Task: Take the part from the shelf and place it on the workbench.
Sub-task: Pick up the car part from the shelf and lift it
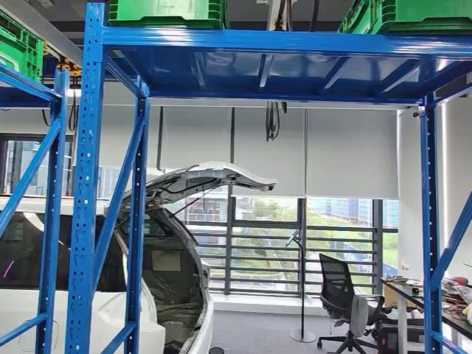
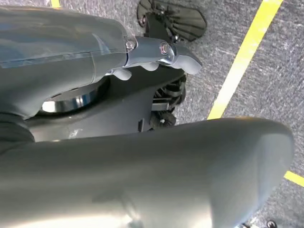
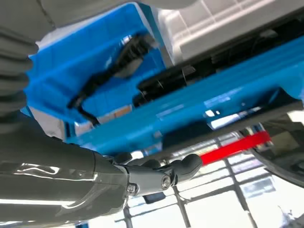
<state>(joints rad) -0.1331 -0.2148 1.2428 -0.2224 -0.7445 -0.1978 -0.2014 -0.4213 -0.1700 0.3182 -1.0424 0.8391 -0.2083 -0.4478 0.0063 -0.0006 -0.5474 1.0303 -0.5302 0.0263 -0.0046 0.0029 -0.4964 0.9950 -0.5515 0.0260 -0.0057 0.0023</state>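
Right wrist view: right hand (image 3: 154,175) extended, empty, near blue bin (image 3: 107,76) holding dark part (image 3: 107,71).

Likely workshop: shelving (image 1: 83,184), car (image 1: 167,295).

shelf: blue steel rack (image 1: 89,184) stood near, perforated uprights left and right, deck high overhead
top deck: green crates (image 1: 167,11) sat left and right
lower tier: blue tray (image 3: 107,71) held a dark part (image 3: 107,71), unclear
floor: grey carpet (image 2: 272,71) carried yellow line (image 2: 243,57)
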